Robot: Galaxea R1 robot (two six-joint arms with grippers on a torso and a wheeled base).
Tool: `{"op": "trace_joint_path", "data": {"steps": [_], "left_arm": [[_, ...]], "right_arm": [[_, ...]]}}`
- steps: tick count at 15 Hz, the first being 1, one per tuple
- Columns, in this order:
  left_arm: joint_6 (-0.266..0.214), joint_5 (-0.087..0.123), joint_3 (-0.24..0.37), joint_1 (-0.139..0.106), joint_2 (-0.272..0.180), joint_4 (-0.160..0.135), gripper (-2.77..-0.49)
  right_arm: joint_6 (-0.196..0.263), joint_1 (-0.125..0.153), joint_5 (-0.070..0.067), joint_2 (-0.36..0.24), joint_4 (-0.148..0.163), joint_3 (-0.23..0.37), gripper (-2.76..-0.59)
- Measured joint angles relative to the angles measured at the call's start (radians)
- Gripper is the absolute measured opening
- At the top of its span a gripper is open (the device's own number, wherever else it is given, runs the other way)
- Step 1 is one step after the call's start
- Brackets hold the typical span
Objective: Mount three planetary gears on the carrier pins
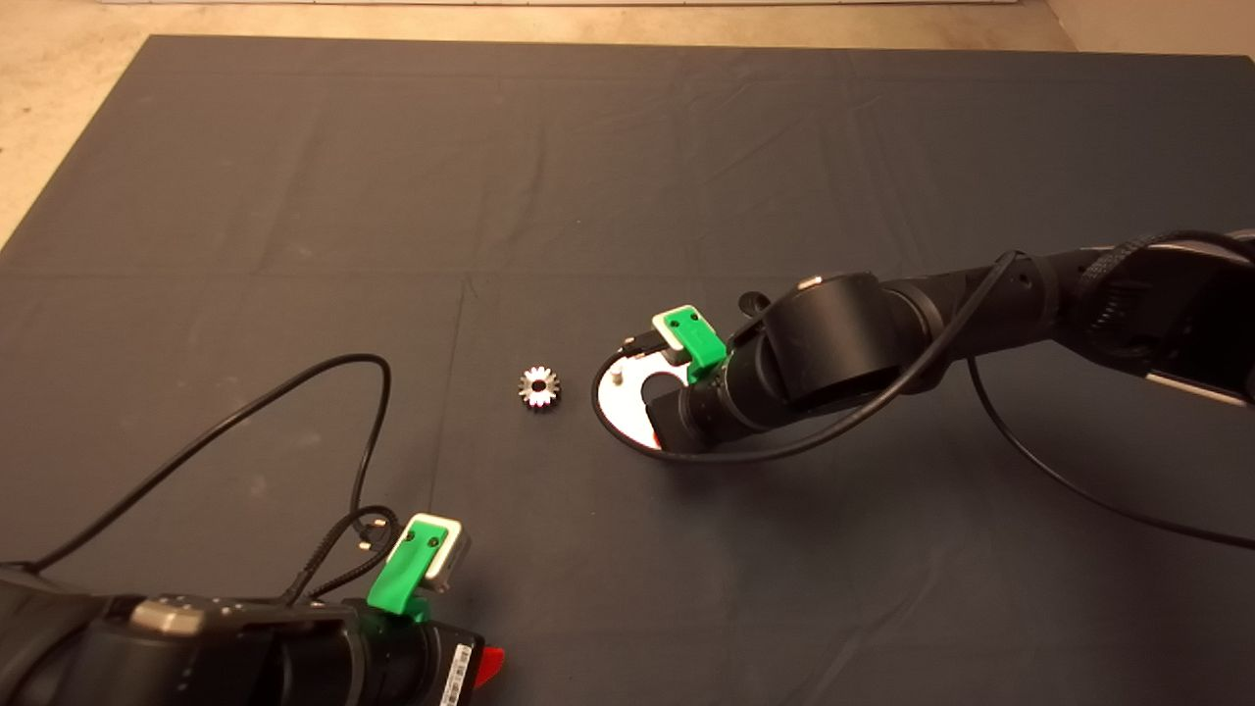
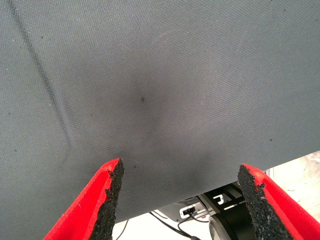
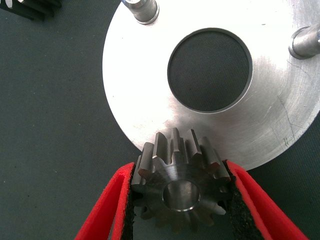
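Head view: a dark mat (image 1: 627, 176) covers the table. The right arm (image 1: 980, 304) reaches in from the right, its wrist hanging over a shiny round disc (image 1: 620, 397) near the mat's middle. Most of the disc is hidden under the wrist; 1 pin (image 1: 616, 374) stands upright on the bare part. The right gripper's fingers are hidden here. A loose gear (image 1: 538, 386) lies flat on the mat just left of the disc, apart from it. The left gripper (image 1: 490, 667) sits parked at the lower left edge, well away from both.

Left wrist view: the left gripper (image 2: 180, 200) hangs above bare mat (image 2: 160, 90), its 2 red fingers (image 2: 95, 205) spread wide with nothing between them.

Right wrist view: the right gripper (image 3: 180, 200) clamps a gear (image 3: 179, 187) between its black pads (image 3: 239, 200), teeth against both pads, centre hole facing the camera. The gear overlaps the disc's (image 3: 140, 100) near rim. Beyond it lies the disc's large centre hole (image 3: 209, 69), showing mat through it. 2 pins stand near the far rim, one (image 3: 141, 10) on each side (image 3: 306, 42). The loose gear's (image 3: 30, 7) edge shows at a corner, off the disc.
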Motion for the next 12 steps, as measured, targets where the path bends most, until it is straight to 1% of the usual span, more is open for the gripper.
{"op": "trace_joint_path", "data": {"steps": [3,12], "left_arm": [[0.000,0.000,0.000,0.000,-0.008,0.000,-1.64],[0.000,0.000,0.000,0.000,-0.008,0.000,-1.64]], "right_arm": [[0.000,0.000,0.000,0.000,0.000,0.000,-2.29],[0.000,0.000,-0.001,0.000,0.004,0.000,-2.29]]}}
